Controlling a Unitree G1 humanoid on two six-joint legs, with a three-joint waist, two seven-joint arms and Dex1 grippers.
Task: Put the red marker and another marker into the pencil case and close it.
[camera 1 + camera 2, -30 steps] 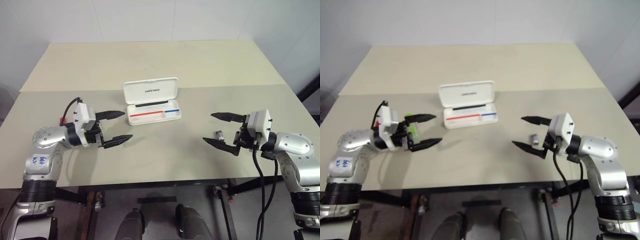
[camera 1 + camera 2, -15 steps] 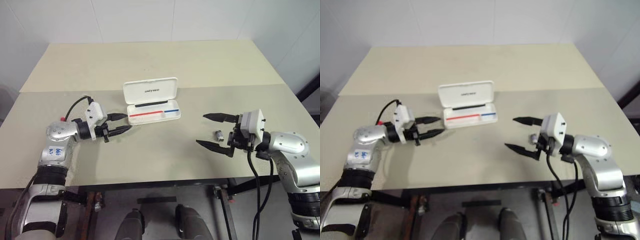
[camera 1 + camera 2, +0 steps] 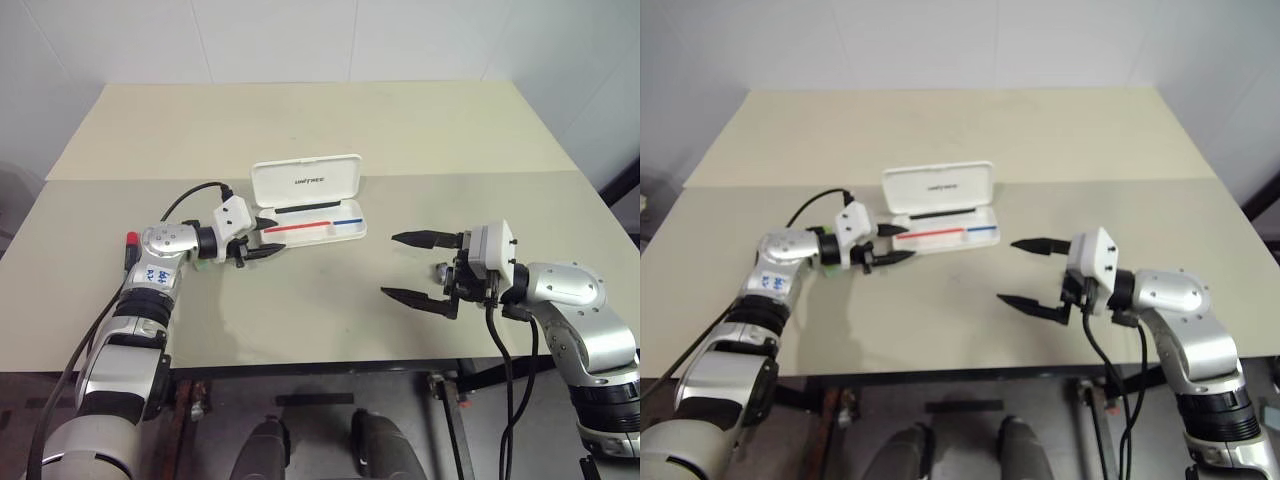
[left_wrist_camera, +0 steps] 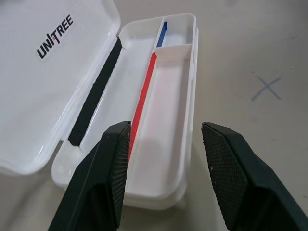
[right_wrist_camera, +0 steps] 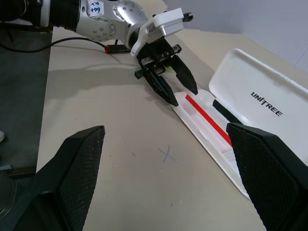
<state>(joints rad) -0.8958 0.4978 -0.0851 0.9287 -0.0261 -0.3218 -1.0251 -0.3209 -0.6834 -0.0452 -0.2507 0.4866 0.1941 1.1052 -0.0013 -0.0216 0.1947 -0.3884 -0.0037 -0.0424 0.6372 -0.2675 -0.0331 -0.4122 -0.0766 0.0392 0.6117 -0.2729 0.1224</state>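
Observation:
The white pencil case (image 3: 312, 228) lies open in the middle of the table, its lid (image 4: 43, 82) tilted back and red and blue stripes inside. My left gripper (image 3: 278, 238) hovers at the case's left end, fingers (image 4: 113, 159) apart with nothing between them, pointing along the tray. The red marker (image 3: 130, 245), black with a red cap, lies on the table far to the left, behind my left arm. A bit of the light-green marker (image 3: 826, 268) shows under my left wrist. To the right of the case my right gripper (image 3: 390, 265) is held open and empty, pointing left.
A small grey object (image 3: 439, 269) sits on the table by my right gripper. A pencilled X (image 5: 167, 154) marks the tabletop in front of the case. A black cable (image 3: 190, 192) loops over my left arm. The table's far half (image 3: 300, 120) is bare.
My left gripper has reached forward and right to the case's left end, and its fingers have narrowed. The right gripper has drifted slightly left, still open.

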